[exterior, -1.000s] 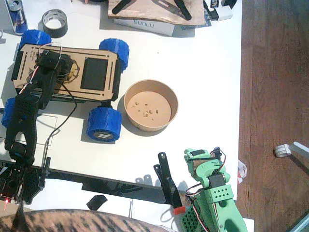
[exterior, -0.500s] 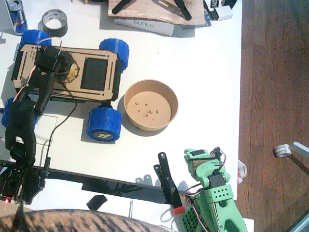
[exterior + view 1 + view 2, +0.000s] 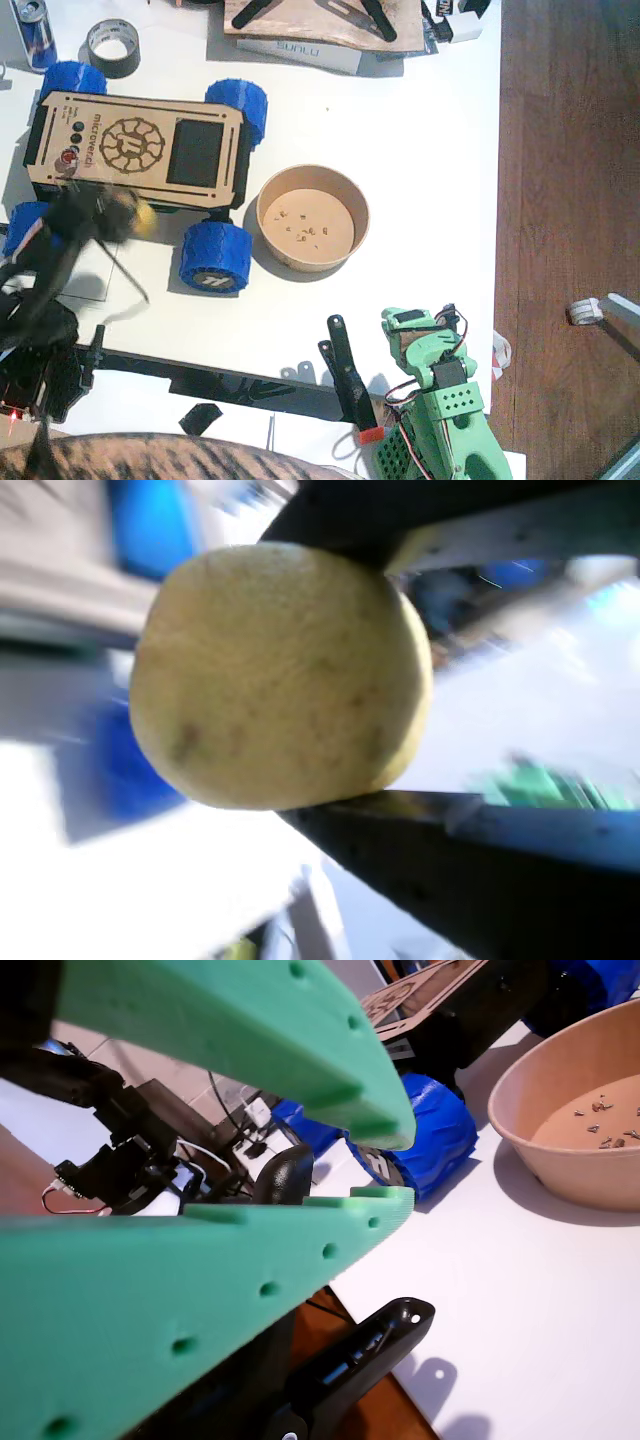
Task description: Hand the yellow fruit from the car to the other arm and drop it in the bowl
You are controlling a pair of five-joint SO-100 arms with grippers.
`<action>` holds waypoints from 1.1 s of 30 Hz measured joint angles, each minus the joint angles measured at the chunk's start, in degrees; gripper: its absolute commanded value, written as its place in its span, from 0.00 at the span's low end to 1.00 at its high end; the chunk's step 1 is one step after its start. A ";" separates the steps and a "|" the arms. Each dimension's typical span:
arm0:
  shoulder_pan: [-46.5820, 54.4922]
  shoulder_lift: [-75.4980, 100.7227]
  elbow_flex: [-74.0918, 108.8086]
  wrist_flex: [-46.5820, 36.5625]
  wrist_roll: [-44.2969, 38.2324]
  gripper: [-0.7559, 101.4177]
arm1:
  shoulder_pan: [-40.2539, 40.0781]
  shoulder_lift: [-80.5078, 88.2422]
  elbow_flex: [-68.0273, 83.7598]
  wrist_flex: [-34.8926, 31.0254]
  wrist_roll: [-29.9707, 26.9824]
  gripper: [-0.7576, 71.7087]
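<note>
Lifted clear of the car (image 3: 135,150) now, left gripper (image 3: 125,215) pinches the lemon (image 3: 280,675) mid-belly; looks firm, light; green gripper (image 3: 385,1165) gapes empty.

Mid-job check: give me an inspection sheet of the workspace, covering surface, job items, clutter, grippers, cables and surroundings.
Surface: white table, bare between things.
Job's things: yellow fruit clamped between the left gripper's black fingers, off the car, by its near edge; bowl holds only small screws.
Clutter: grey tape roll, blue can, box under a wooden board along the far edge.
Grippers: left gripper motion-blurred, shut on the fruit; right gripper, green, open and empty, away from the bowl.
Cables: black wire trailing from the left arm; wires on the right arm.
Surroundings: wooden floor to the right; striped fabric at the near edge.
</note>
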 measured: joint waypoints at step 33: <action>56.51 25.93 30.06 -40.43 -51.15 0.01 | -4.39 1.05 -4.31 -0.09 -7.29 0.01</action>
